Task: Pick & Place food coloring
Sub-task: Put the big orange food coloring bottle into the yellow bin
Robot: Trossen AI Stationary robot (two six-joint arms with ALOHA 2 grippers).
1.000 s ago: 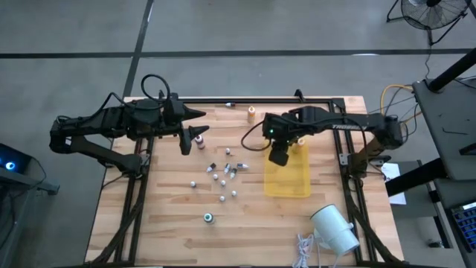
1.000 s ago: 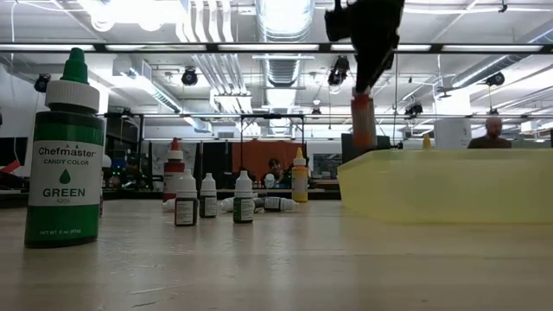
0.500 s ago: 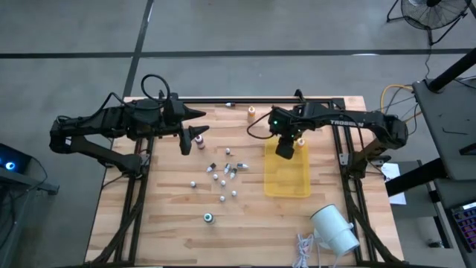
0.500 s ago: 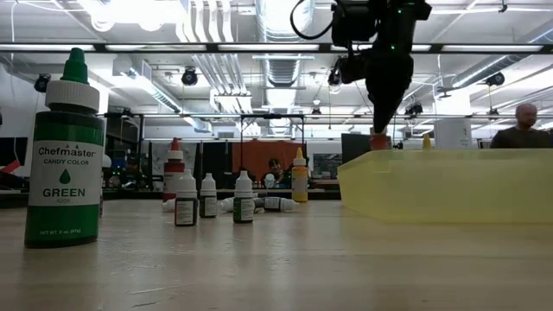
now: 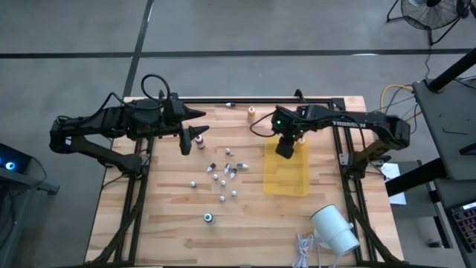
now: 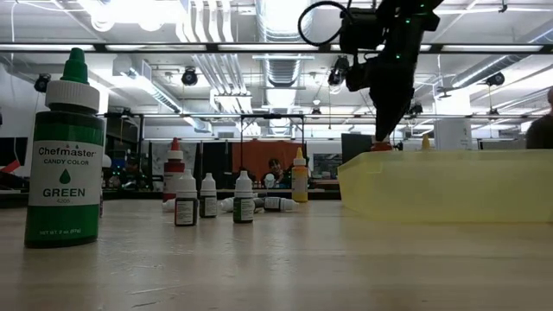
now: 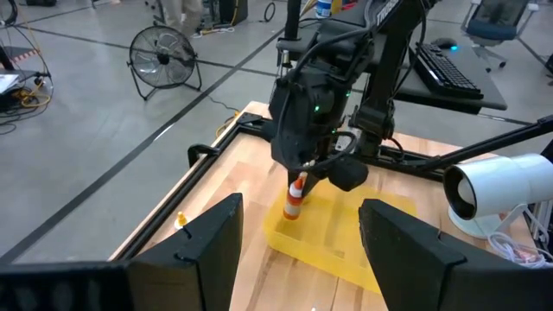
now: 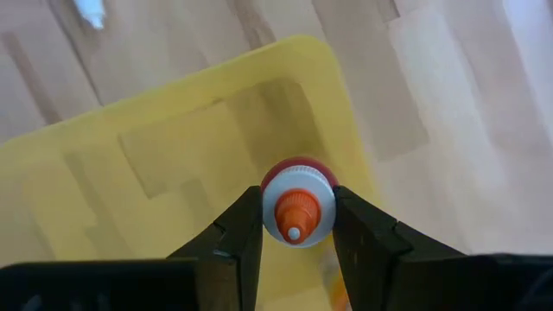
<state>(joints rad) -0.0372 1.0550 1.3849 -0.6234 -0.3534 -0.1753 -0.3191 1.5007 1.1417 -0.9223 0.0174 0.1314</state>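
Wooden tabletop, frame centre-right: my right gripper [image 8: 295,226] pinches an orange-capped food coloring bottle [image 8: 296,211] upright inside the yellow tray [image 5: 294,182], near its upper rim; releasing off-level could, I judge, topple it.

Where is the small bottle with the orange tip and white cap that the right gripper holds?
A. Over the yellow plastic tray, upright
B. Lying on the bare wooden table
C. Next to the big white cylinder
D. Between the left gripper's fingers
A: the right gripper is shut on the orange-tipped bottle, upright over a corner of the yellow tray.
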